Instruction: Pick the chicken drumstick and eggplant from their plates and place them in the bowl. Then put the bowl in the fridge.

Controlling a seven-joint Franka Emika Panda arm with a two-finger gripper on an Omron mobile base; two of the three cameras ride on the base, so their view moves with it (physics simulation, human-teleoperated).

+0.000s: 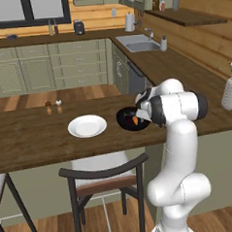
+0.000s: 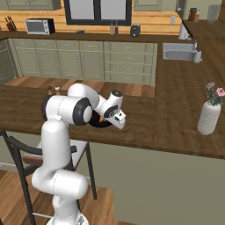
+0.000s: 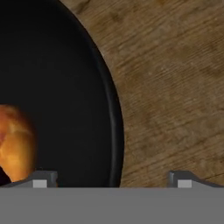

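The glossy black bowl [image 1: 125,118] [image 2: 99,123] [image 3: 65,96] stands on the wooden counter, right of the empty white plate [image 1: 87,125]. The orange-brown chicken drumstick [image 1: 135,120] [image 3: 16,144] lies inside the bowl. My gripper [image 3: 113,180] hangs open low over the bowl's rim, one fingertip [image 3: 43,178] above the bowl's inside and the other above the bare wood. The bowl's rim is between the fingers. I cannot make out the eggplant; the arm covers part of the bowl. The fridge is out of view.
Two small shakers [image 1: 53,106] stand at the counter's far edge. A white vase with flowers [image 1: 231,92] [image 2: 209,115] stands to the right. A dark chair [image 1: 104,173] is tucked under the counter's near side. A sink [image 1: 138,42] lies beyond.
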